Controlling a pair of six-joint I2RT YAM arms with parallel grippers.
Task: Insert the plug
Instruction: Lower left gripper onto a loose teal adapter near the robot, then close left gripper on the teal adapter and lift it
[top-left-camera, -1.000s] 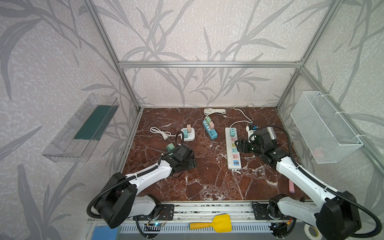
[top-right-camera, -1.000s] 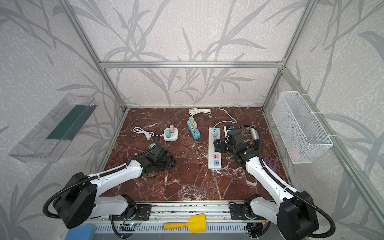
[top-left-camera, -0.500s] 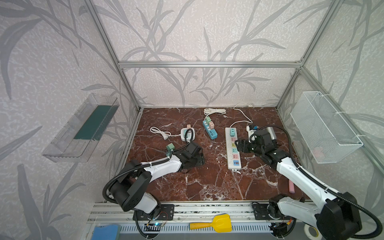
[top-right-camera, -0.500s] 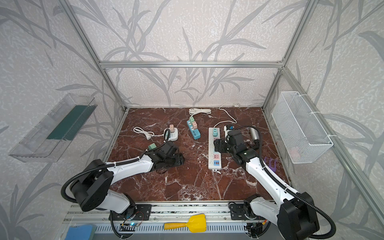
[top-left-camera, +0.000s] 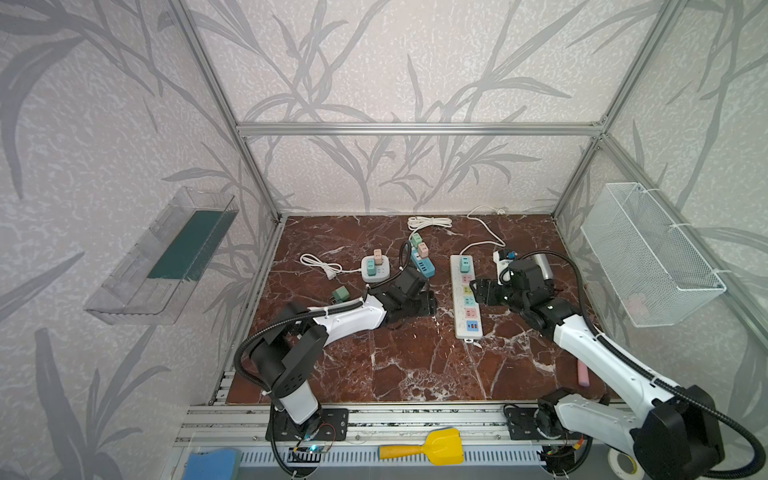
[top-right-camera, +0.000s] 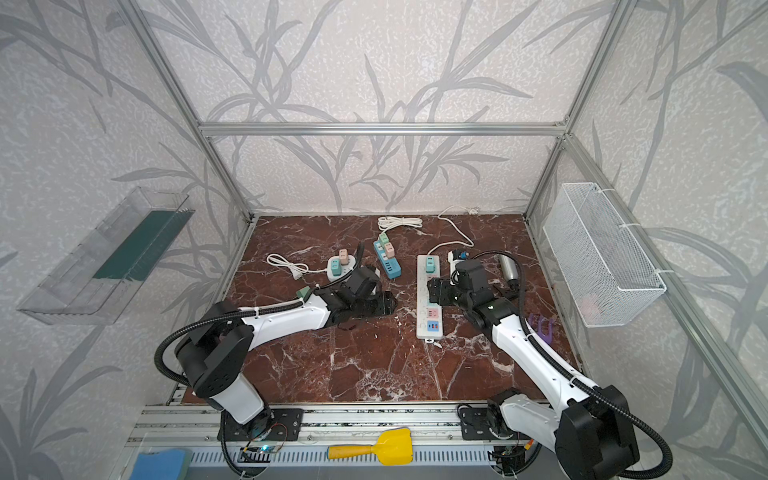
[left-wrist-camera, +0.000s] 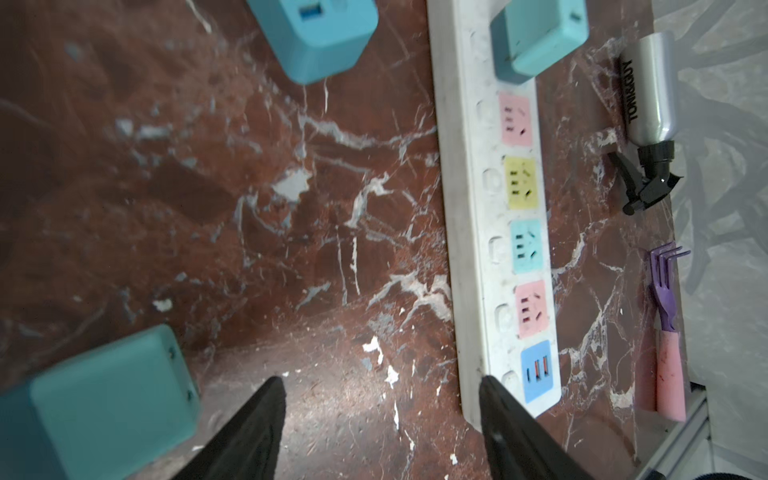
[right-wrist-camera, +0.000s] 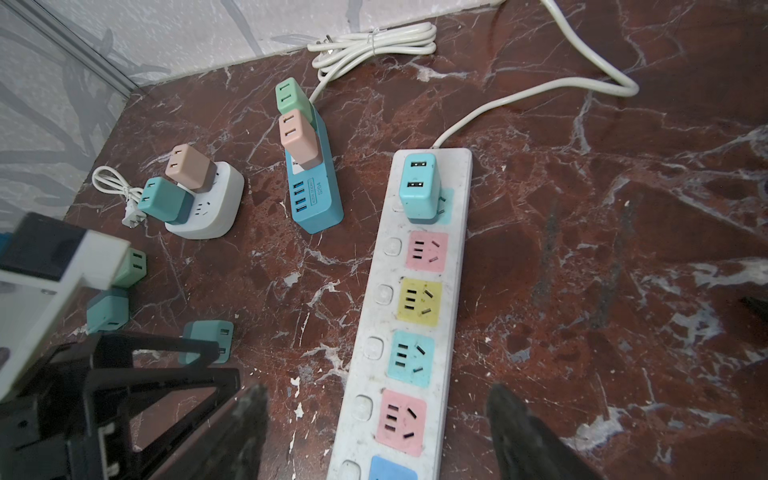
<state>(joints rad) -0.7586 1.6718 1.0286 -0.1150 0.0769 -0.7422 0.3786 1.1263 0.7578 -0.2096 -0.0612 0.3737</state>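
A white power strip (top-left-camera: 457, 316) (right-wrist-camera: 453, 232) with coloured sockets lies right of the middle, a teal plug (right-wrist-camera: 417, 187) seated in its far socket. My right gripper (top-left-camera: 478, 291) (right-wrist-camera: 376, 401) hovers open over the strip's near pink socket, holding nothing. My left gripper (top-left-camera: 428, 301) (left-wrist-camera: 380, 388) is open and empty, low over the marble just left of the strip's near end. A loose teal plug (left-wrist-camera: 104, 399) (right-wrist-camera: 208, 340) lies beside its left finger (left-wrist-camera: 262, 419), outside the jaws. Another teal plug (right-wrist-camera: 108, 309) and a green one (top-left-camera: 340, 294) lie further left.
A blue strip (top-left-camera: 422, 264) and a white round hub (top-left-camera: 375, 268), each with plugs in it, stand behind the left arm. A silver spray bottle (top-left-camera: 542, 266) and purple fork (top-right-camera: 540, 326) lie right of the white strip. A wire basket (top-left-camera: 648, 253) hangs on the right wall.
My left arm has swung right, from beside the green plug to the middle of the floor near the white strip, its jaws a little narrower. The right arm has not moved.
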